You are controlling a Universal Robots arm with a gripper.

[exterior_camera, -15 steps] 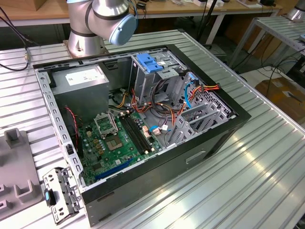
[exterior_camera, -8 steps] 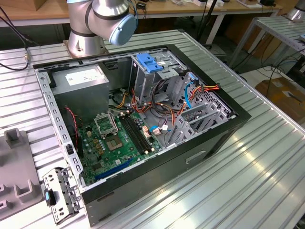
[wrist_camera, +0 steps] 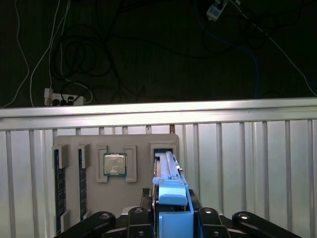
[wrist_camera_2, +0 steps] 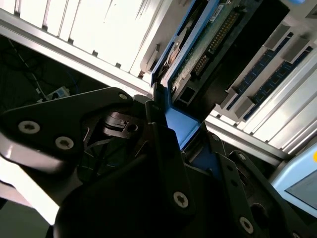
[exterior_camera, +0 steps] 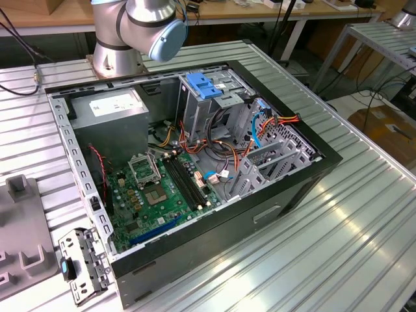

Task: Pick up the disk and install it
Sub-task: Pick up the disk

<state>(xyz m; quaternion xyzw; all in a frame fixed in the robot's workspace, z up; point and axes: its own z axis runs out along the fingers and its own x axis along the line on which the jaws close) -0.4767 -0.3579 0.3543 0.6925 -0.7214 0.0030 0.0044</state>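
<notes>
On the ribbed aluminium table (exterior_camera: 338,253), a grey tray (exterior_camera: 16,250) is noted at the exterior view's left edge. To the exterior view's right of the tray lies the open computer case (exterior_camera: 312,170), its motherboard (exterior_camera: 156,188) exposed. The arm's base (exterior_camera: 120,45) is mounted further right of the tray and behind it.

In the first wrist view the tray is seen loaded in this order: 2 memory modules (wrist_camera: 59,183) in narrow slots, 1 processor chip (wrist_camera: 115,164) in a square pocket, then the disk (wrist_camera: 168,171), stood on edge in the tray's end slot. The gripper (wrist_camera: 173,215) is positioned at that slot. Its fingers (wrist_camera_2: 157,106) are drawn narrow onto the disk's blue rail, 1 on each side. Whether the disk is raised off the tray floor cannot be told.
</notes>
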